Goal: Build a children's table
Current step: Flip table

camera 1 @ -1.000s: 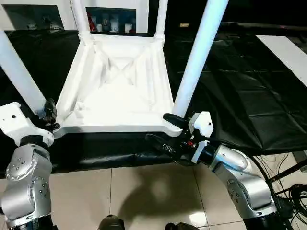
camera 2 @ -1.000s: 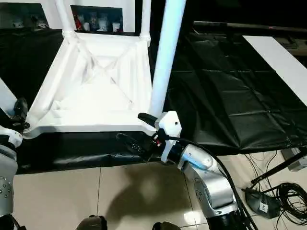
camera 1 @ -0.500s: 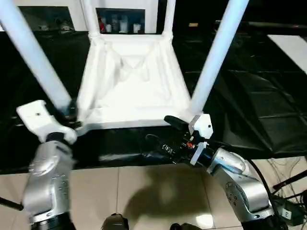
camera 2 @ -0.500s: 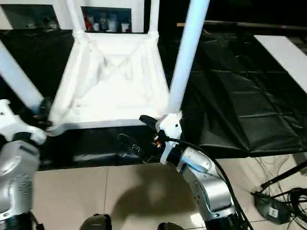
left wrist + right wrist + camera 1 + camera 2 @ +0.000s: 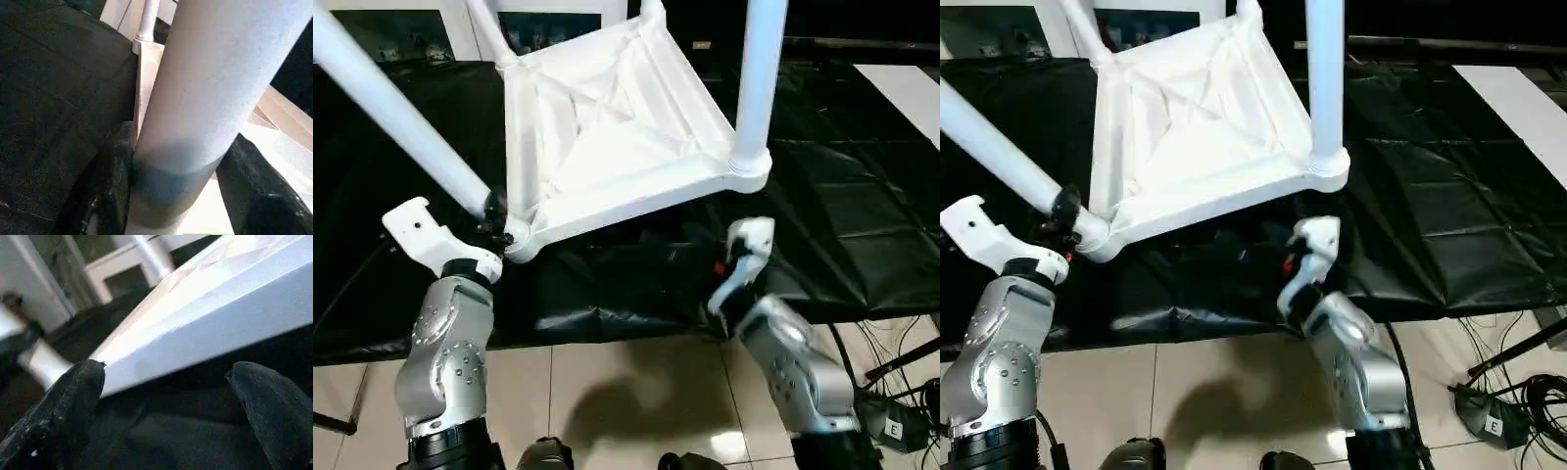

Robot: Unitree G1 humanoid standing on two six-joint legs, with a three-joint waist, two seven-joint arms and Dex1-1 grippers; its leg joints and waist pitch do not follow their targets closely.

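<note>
While the upside-down table (image 5: 607, 137) lies tilted over the black sheet (image 5: 862, 215) on the work surface, its ribbed, X-braced underside faces up and its legs rise out of the corner sockets. At the left, the left gripper (image 5: 495, 223) is clamped around the near-left leg (image 5: 396, 117) just above that leg's socket; the leg slants up and away toward the upper left corner of the head view. From the left wrist camera the same leg (image 5: 215, 88) stands between the two black fingers (image 5: 110, 186), which press against it on either side, and a far leg and the tabletop's edge show behind it. Further right, the tabletop (image 5: 1195, 127) sits turned so that its near-left corner is low by the left gripper and its near-right corner is higher. The near-right leg (image 5: 759, 78) stands nearly upright in its round socket. Below and just in front of that corner, the right gripper (image 5: 168, 396) has its jaws spread wide, holding nothing; its wrist camera looks along the tabletop's white edge (image 5: 220, 318), which runs above the two black fingertips (image 5: 63, 401). Tiled floor (image 5: 636, 392) shows beneath both silver forearms.
</note>
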